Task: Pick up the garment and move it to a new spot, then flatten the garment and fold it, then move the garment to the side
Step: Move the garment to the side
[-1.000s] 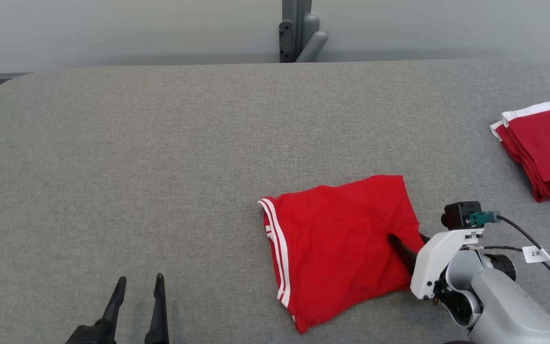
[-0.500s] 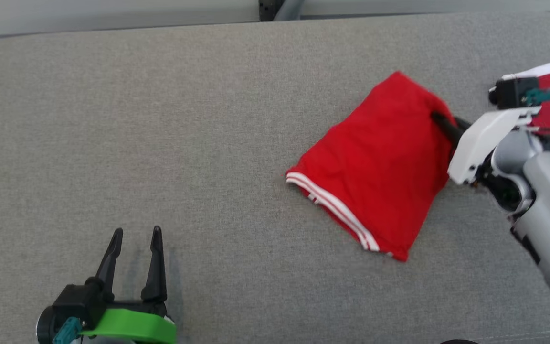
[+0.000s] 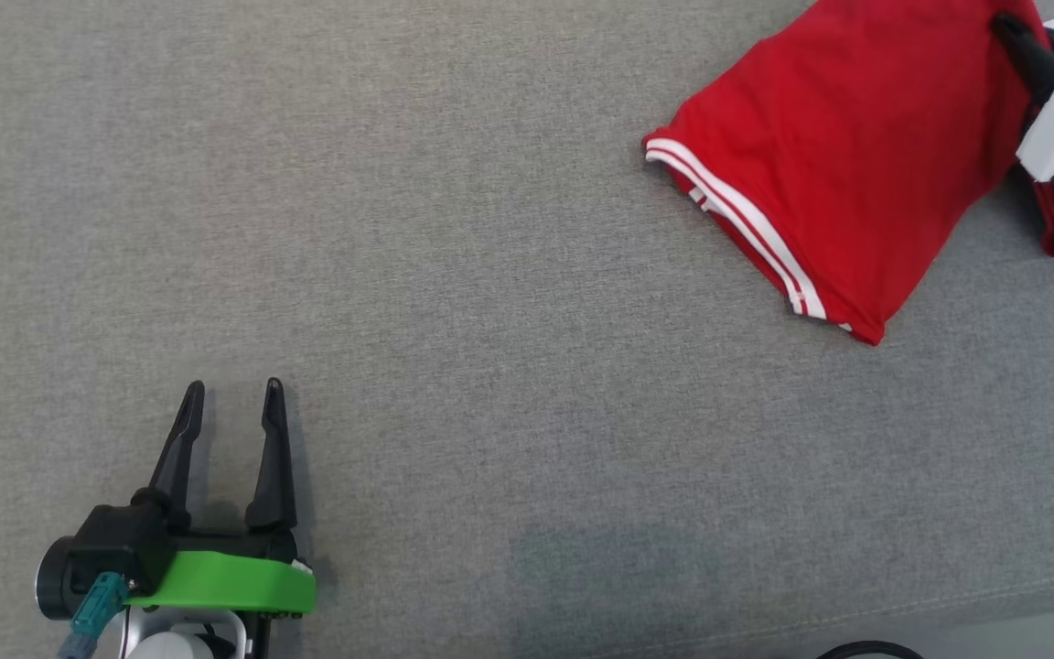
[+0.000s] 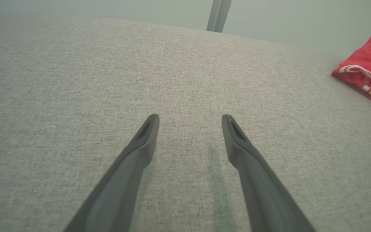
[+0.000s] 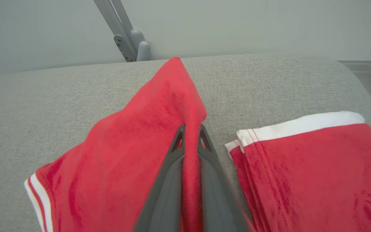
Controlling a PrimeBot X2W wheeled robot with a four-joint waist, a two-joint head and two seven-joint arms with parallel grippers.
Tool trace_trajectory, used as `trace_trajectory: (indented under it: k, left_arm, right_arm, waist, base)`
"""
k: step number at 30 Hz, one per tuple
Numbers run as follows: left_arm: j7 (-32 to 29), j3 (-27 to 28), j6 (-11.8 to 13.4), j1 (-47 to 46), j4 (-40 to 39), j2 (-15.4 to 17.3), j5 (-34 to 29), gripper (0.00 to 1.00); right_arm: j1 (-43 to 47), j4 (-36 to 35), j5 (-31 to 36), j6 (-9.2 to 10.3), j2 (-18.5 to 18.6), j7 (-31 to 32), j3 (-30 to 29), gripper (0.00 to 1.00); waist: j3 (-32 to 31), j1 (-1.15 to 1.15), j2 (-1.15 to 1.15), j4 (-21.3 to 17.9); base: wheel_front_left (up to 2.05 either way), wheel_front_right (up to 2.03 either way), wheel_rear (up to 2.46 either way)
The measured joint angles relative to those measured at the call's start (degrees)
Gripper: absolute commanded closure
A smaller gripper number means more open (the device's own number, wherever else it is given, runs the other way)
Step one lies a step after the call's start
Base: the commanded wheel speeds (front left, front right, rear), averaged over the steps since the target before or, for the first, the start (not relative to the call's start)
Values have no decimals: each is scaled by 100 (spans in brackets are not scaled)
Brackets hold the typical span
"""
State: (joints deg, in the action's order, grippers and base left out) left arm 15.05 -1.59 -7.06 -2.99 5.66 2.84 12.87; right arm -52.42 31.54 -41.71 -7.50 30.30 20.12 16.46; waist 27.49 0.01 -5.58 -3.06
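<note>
Right wrist view: your right tool (image 5: 190, 130) is clamped on a raised fold of the red garment (image 5: 124, 154), which otherwise lies on the desk (image 5: 43, 96) just beside a folded red pile (image 5: 301, 167). Your left tool (image 3: 232, 389) stands apart, empty.

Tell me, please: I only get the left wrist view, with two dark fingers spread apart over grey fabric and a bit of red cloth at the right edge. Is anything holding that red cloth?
Observer: Yes. In the right wrist view the right hand is shut on a fold of the red garment, and the cloth rises to a peak above the fingers.
Operator: Is that the only red cloth out there?
Observer: No. A second red garment with a white band lies folded on the grey surface, just beside the held one.
</note>
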Motion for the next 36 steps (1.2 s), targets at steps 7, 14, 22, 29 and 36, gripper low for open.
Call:
trace_trajectory:
  k: [7, 14, 22, 29, 36]
  left_arm:
    - [0, 156, -20, -32, -35, 0, -163, 0]
    - [0, 159, -25, -55, -11, 0, -234, 0]
    - [0, 145, -26, -51, -29, 1, -234, 0]
    - [0, 100, -26, -57, -73, 37, -235, 0]
    - [11, 56, -33, -120, -70, 144, -254, 0]
  right_arm:
    - [65, -353, 62, 0, 182, 160, -532, 100]
    - [233, -839, 126, 0, 240, 544, -972, 100]
    - [407, -1346, 271, 0, 331, 1033, -1522, 100]
    - [414, -1478, 558, 0, 375, 1311, -2028, 100]
    - [537, -1087, 1161, 0, 466, 1236, -2521, 100]
  waist:
    - [195, 0, 0, -322]
    - [245, 0, -1, -583]
    - [207, -1, -1, -672]
    - [293, -1, -1, -621]
    - [450, -1, -1, -485]
  base:
    - [0, 0, 0]
    - [0, 0, 0]
    - [0, 0, 0]
    - [0, 0, 0]
    - [0, 0, 0]
